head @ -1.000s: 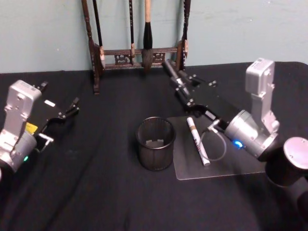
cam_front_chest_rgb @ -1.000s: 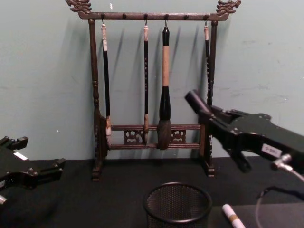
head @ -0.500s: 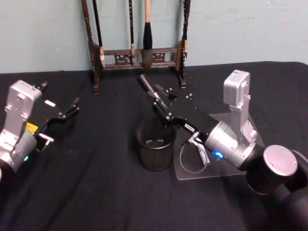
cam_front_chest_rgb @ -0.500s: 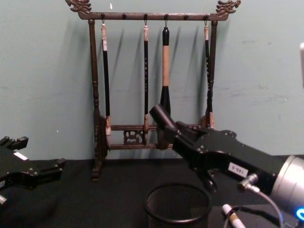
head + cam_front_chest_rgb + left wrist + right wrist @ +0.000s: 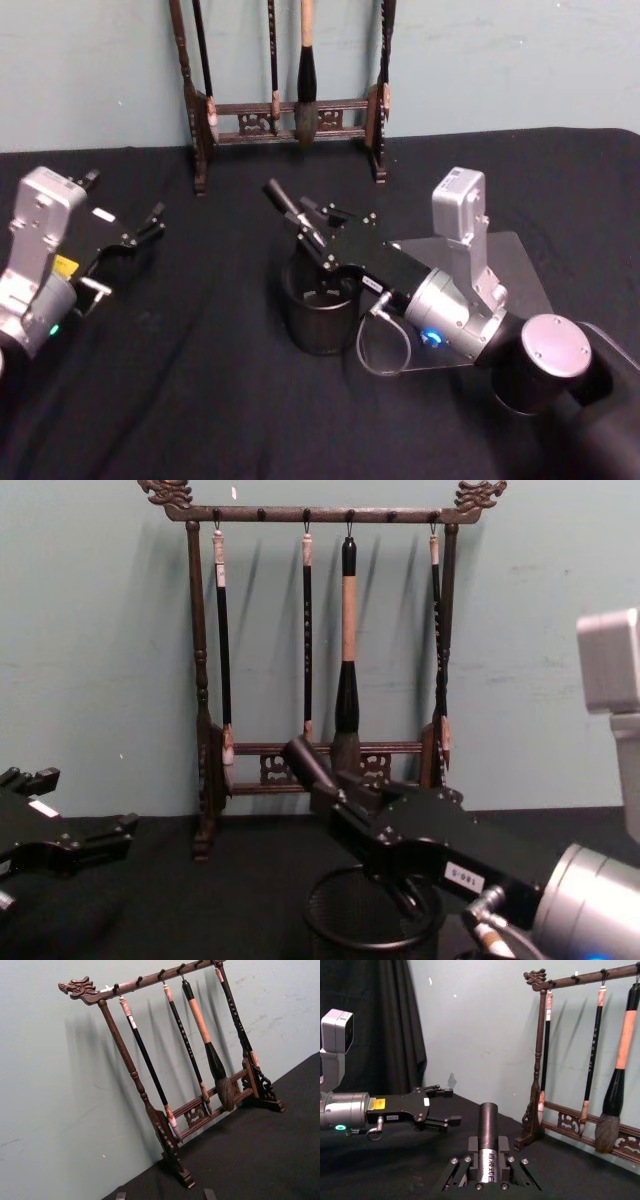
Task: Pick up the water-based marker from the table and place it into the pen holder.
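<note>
- We see the right gripper [image 5: 312,238] reaching across the middle of the table, its fingers clamped on a pale marker [image 5: 283,200] with a black cap.
- The marker is off the table and tilted, its free end pointing up and to the far left. It is outside the pen holder [image 5: 310,330].
- The pen holder, a round black mesh cup, stands upright on the black cloth [image 5: 200,400] directly under the gripper. In the chest view the right gripper [image 5: 345,802] hangs over the holder's rim [image 5: 312,912], and the marker [image 5: 305,762] juts out past the rim's left side.
- From the right wrist we look along the marker [image 5: 488,1125], which has dark lettering on its pale barrel and is pinched on both sides by the right gripper [image 5: 488,1166].
- The left gripper [image 5: 152,222] sits well apart at the left of the table. Its fingers are spread with nothing between them, as we also see from the right wrist [image 5: 447,1106].
- A clear mat [image 5: 510,260] lies on the cloth to the right of the holder, partly under the right arm.
- In the chest view, we make out the end of a white pen [image 5: 490,938] low beside the holder's right side.
- A dark wooden brush rack [image 5: 290,108] with hanging brushes [image 5: 346,670] stands at the far edge, against the pale green wall [image 5: 520,60].
</note>
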